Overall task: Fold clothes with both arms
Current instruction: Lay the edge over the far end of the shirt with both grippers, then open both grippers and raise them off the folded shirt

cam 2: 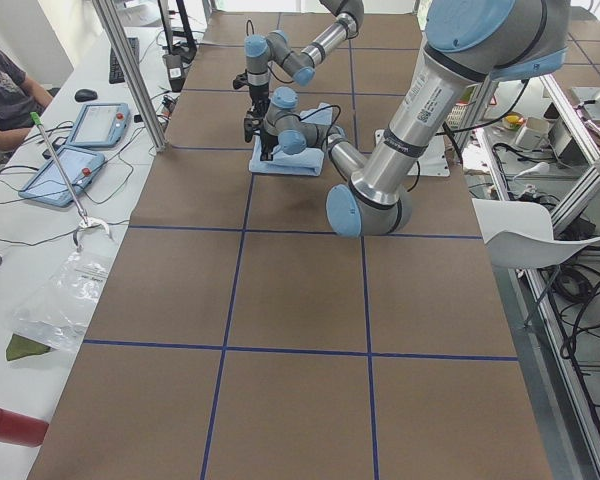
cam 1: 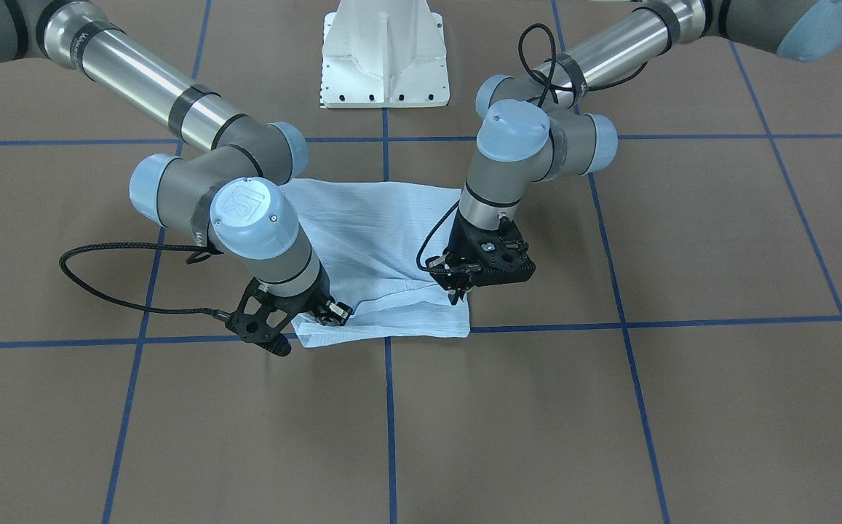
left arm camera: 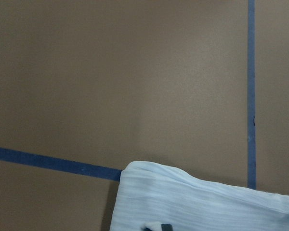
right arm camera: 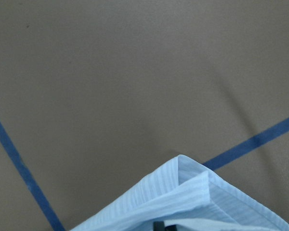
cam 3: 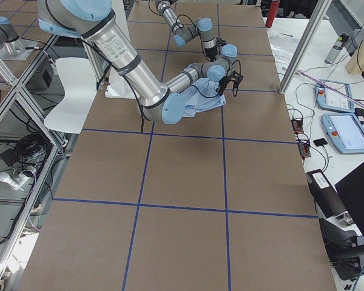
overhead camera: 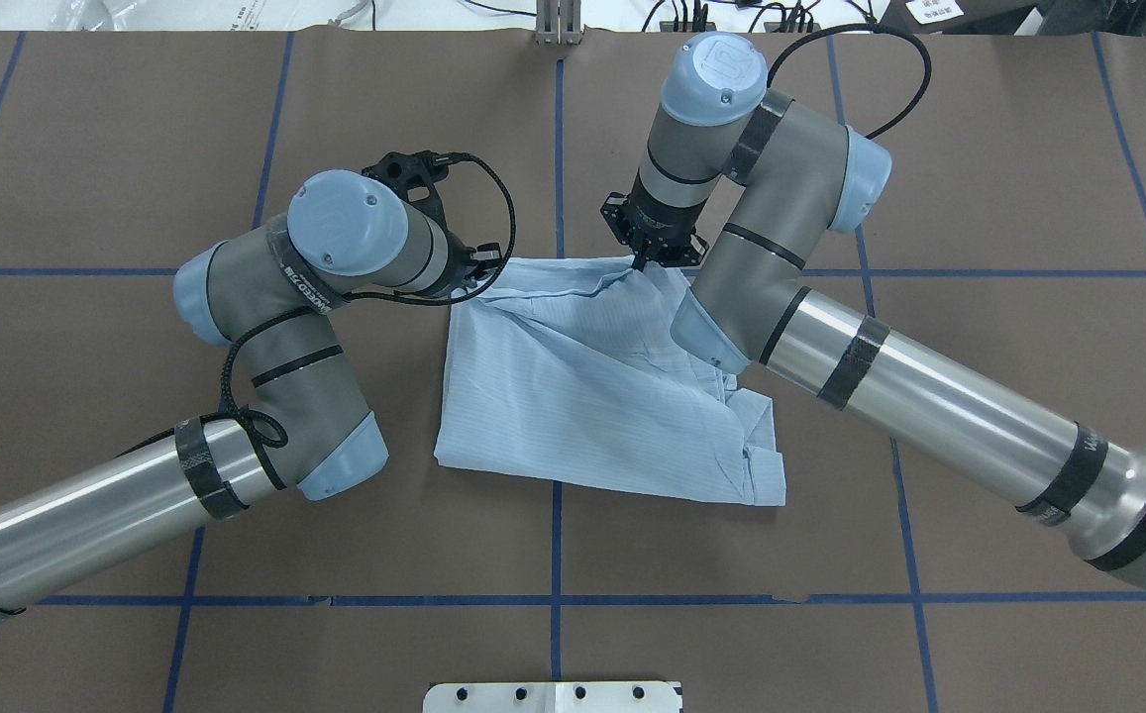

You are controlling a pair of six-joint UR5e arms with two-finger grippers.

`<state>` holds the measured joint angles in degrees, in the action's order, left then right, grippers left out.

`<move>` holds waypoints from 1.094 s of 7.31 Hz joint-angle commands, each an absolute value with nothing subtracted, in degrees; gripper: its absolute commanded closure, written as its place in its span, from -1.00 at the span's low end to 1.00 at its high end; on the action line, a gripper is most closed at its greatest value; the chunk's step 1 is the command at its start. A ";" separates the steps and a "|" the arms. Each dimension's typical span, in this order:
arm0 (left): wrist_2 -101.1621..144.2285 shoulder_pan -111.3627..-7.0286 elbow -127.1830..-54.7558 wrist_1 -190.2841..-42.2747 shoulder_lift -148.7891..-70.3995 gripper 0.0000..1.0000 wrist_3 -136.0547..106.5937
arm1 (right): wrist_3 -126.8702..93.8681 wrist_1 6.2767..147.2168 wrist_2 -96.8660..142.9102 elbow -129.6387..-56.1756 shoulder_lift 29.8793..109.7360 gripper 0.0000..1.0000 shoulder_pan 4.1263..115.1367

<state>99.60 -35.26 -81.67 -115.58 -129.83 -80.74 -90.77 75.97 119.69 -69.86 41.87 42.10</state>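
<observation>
Mid-fold, the shirt [overhead camera: 582, 396] lies half-doubled at the middle of the counter [overhead camera: 979, 149], the left end effector [overhead camera: 481, 265] and right end effector [overhead camera: 645, 259] each clamped on a far-edge corner, so next they probably must let go of that edge.

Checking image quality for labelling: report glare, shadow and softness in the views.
Front-facing view: bright glare streaks along the metal tube of the right arm; otherwise sharp. Left wrist view: a soft dark shadow beside the edge of the shirt. Right wrist view: stripes on the shirt corner readable, faint broad shadows on the table.
</observation>
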 commanded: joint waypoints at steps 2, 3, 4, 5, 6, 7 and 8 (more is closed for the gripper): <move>99.58 -37.17 -81.65 -115.14 -129.55 -1.00 -80.42 | -89.75 75.85 120.32 -69.70 41.31 -1.00 44.21; 99.67 -37.18 -81.65 -115.05 -129.55 -1.00 -80.42 | -89.48 75.85 120.32 -70.05 41.13 -1.00 44.30; 99.67 -38.22 -81.48 -115.05 -129.46 -1.00 -80.42 | -89.30 75.85 120.93 -70.57 41.13 -1.00 44.30; 99.75 -38.49 -81.13 -115.22 -128.85 -1.00 -80.33 | -89.12 75.94 122.16 -72.40 41.57 -1.00 44.21; 100.71 -39.02 -81.21 -115.05 -128.67 -1.00 -78.68 | -88.86 76.02 122.34 -75.38 43.05 -1.00 43.86; 103.68 -39.55 -81.73 -115.14 -127.02 -1.00 -76.40 | -86.77 76.11 121.73 -79.67 44.98 -1.00 41.68; 104.41 -40.77 -83.04 -115.48 -125.17 -1.00 -75.86 | -82.31 76.11 120.51 -82.15 46.30 -1.00 40.09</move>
